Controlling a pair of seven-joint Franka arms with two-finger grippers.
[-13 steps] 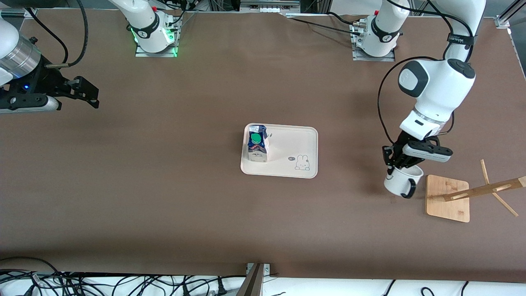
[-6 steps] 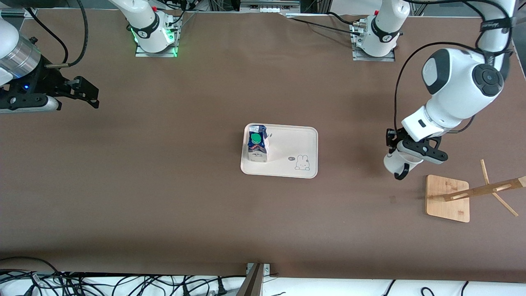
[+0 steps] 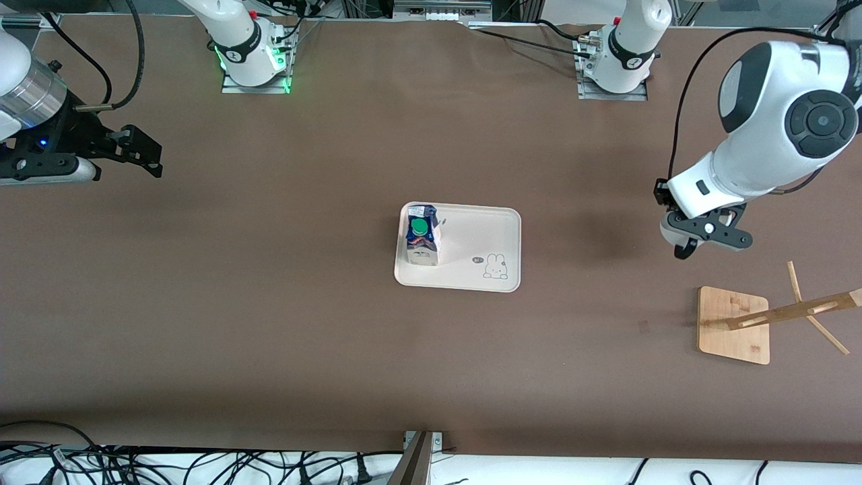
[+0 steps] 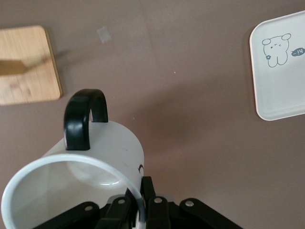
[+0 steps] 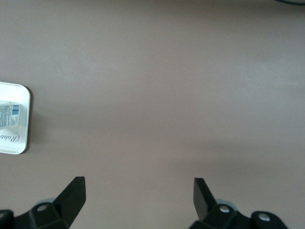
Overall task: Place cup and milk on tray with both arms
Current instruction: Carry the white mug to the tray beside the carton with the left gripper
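Cup (image 4: pixel 90 162) now higher, off counter (image 3: pixel 269 303), clamped at rim by left hand (image 4: pixel 140 200) above bare counter between tray (image 3: pixel 498 222) and wooden rack base (image 3: pixel 734 323); milk (image 3: pixel 422 242) stands on tray; right hand (image 5: pixel 138 195) waits, fingers wide apart, holding nothing

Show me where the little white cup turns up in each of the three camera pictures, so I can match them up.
Front view: the cup hangs in the left gripper over bare table, between the tray and the wooden rack base.
Left wrist view: the cup fills the foreground, its rim pinched by the gripper.
Right wrist view: not in it.
Shared landmark: the tray, showing in all three.
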